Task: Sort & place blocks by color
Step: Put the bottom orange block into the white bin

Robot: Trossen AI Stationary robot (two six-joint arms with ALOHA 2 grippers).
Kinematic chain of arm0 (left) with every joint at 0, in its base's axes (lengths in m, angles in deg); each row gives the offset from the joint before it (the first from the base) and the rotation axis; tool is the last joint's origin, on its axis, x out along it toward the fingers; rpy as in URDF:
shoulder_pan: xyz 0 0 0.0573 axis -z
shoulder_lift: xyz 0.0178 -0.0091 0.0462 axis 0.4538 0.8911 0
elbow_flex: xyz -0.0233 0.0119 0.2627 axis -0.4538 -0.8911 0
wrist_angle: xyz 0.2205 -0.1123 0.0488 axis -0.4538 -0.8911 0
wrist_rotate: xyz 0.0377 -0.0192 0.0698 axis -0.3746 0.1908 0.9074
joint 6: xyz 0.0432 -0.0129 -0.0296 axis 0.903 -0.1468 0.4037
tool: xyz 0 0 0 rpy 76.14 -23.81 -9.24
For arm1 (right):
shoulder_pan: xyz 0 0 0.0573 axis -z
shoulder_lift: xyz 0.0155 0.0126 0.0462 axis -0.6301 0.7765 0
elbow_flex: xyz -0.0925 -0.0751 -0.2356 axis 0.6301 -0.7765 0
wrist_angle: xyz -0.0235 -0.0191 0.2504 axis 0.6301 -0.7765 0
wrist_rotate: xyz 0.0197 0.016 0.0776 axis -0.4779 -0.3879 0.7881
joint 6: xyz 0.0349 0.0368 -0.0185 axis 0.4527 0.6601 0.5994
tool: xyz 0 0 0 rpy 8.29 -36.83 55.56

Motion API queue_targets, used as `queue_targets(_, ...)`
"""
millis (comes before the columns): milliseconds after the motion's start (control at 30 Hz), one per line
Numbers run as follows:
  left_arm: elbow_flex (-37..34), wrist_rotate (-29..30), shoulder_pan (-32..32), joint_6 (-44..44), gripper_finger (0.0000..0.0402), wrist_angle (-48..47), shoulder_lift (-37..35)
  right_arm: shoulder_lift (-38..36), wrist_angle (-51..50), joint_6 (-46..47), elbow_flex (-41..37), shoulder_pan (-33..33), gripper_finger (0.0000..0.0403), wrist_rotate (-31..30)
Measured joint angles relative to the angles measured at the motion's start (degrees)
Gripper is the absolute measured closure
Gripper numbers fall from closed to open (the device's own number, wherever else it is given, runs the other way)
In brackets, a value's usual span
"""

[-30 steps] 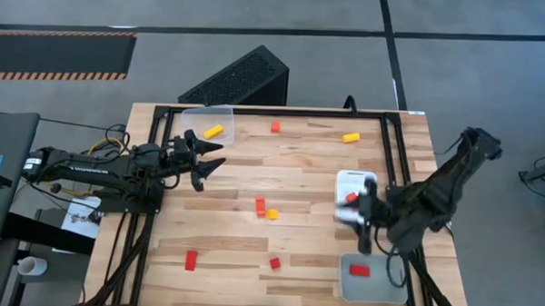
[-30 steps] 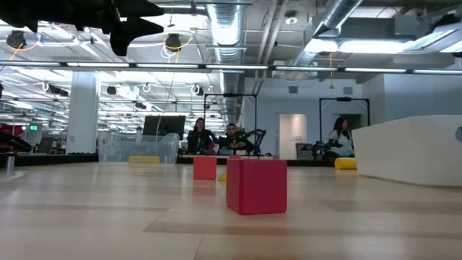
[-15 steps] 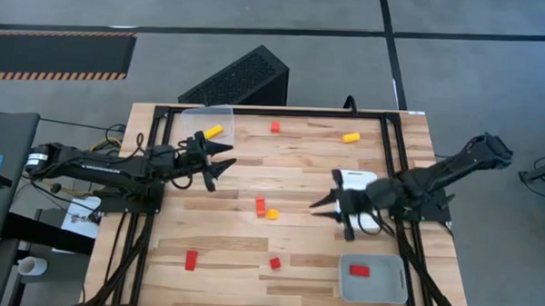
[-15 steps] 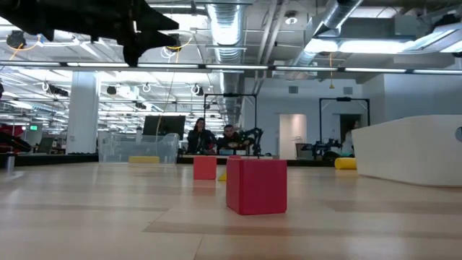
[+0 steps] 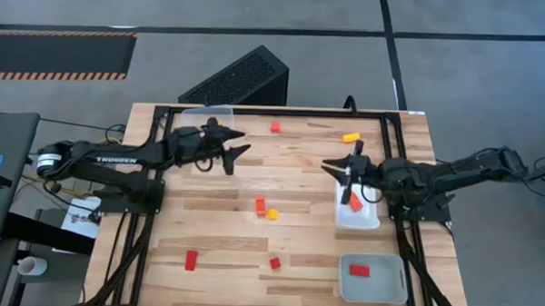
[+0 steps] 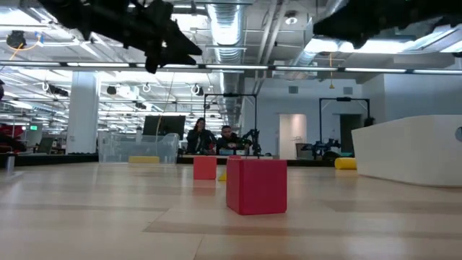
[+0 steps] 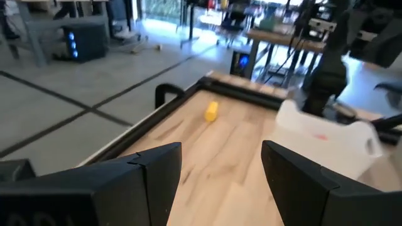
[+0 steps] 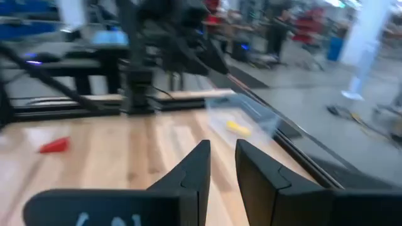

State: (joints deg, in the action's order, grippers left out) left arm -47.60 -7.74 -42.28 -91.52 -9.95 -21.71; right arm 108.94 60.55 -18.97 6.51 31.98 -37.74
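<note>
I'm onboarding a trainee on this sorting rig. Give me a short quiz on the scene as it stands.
1. True or false: the grey tray holds a red block.
2. How many blocks lie loose on the bare table in the high view? A four, B six, C nine.
3. Which arm's tool stands wide open with nothing between its fingers?

Key: 1 true. 2 B. 3 the left tool.

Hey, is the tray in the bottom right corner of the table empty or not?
Not empty: the corner tray holds one red block.
</note>
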Motion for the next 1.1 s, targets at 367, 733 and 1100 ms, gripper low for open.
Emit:
queue_targets(367,8.53,-15.79,-1.64,0.62,0.0194,-14.33,13.09,5.35,-0.13,1.66,-0.29,7.24,0.0305,0.5)
queue_targets(733,8.46,-7.84,12.88,0.25,0.0189,-14.19,23.28,5.86,0.68,-1.41,-0.29,7.33,0.0305,0.5)
queue_targets(1100,8.85,-2.44,14.26,-0.17,0.0124,-14.71,29.35,5.86,2.32,-1.35,-0.27,6.9,0.0305,0.5)
